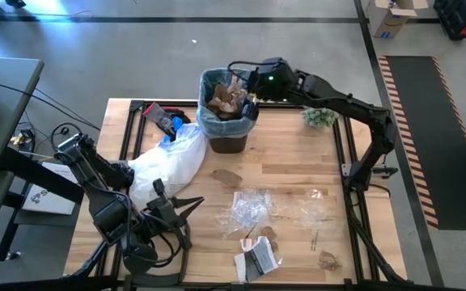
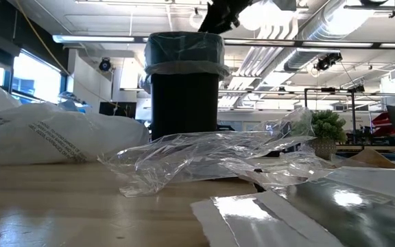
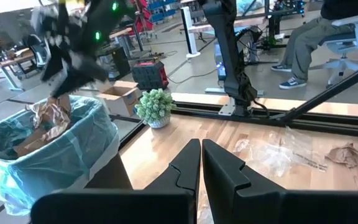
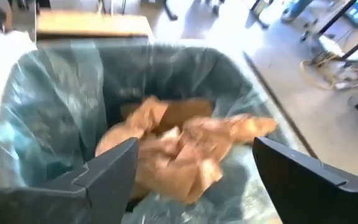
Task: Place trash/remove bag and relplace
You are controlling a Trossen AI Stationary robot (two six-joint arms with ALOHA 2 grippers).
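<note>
A dark bin (image 1: 228, 139) at the table's far middle is lined with the light-blue bag (image 1: 213, 121), whose rim folds over the bin's top (image 2: 184, 56). Crumpled brown paper (image 4: 179, 146) lies inside it. My right gripper (image 4: 194, 177) hangs open just above the bin's mouth (image 1: 249, 95), one finger on either side of the paper, touching nothing. My left gripper (image 3: 201, 169) waits shut and empty over the near left of the table (image 1: 191, 202). Loose trash lies on the wood: clear wrappers (image 1: 249, 207), brown scraps (image 1: 226, 174) and a black-and-white packet (image 1: 257, 257).
A whiter plastic bag (image 1: 172, 162) lies left of the bin. A small green plant (image 1: 319, 117) stands to the bin's right. Another brown scrap (image 1: 328, 260) lies near the front right. A seated person (image 3: 328, 34) is beyond the table's right side.
</note>
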